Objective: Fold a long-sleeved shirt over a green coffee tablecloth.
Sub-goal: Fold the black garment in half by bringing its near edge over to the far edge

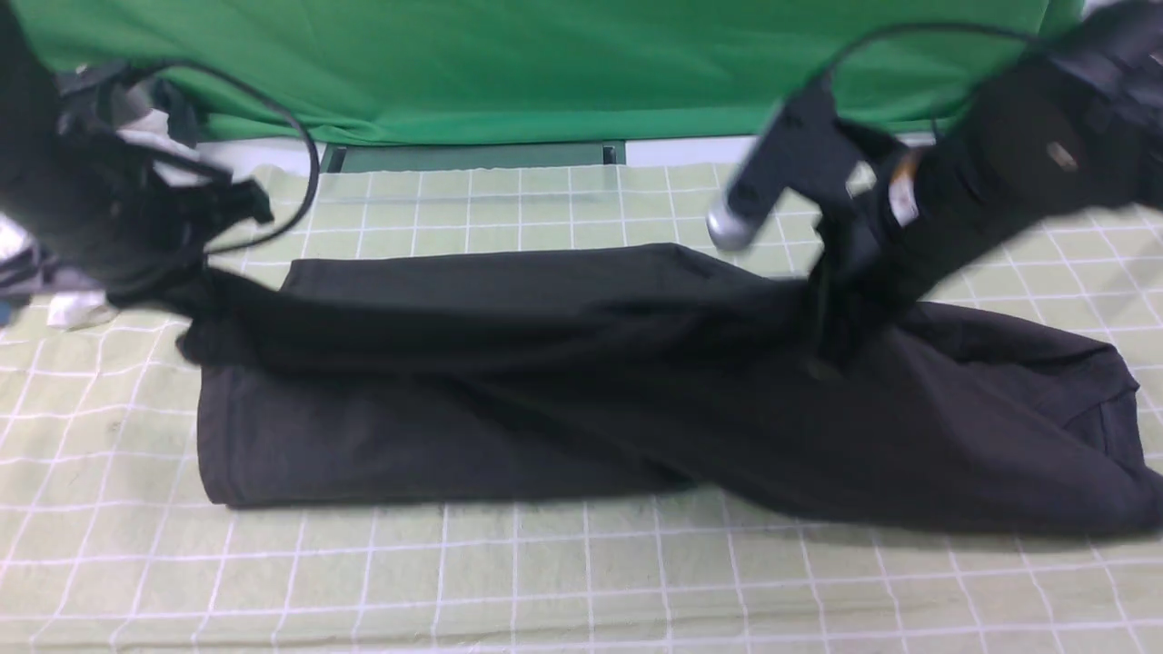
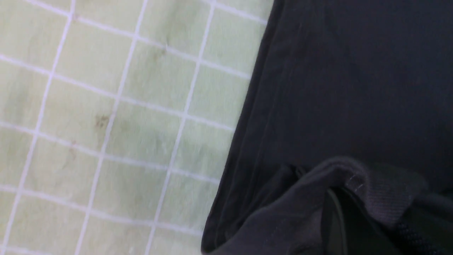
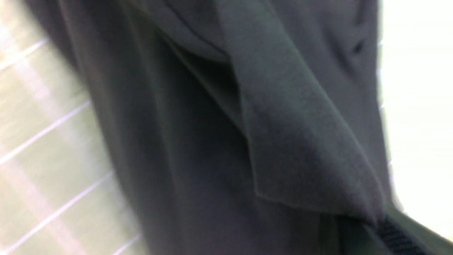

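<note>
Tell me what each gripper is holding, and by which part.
Both the left gripper and right gripper pinch the dark shirt by bunched folds; which garment part, I cannot tell.

Clear stretch: near side of gridded tablecloth, below shirt. Obstacle: raised band of shirt, spanning between left gripper and right gripper.

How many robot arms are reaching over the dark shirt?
2: the left arm on the left side, the right arm on the right.
</note>
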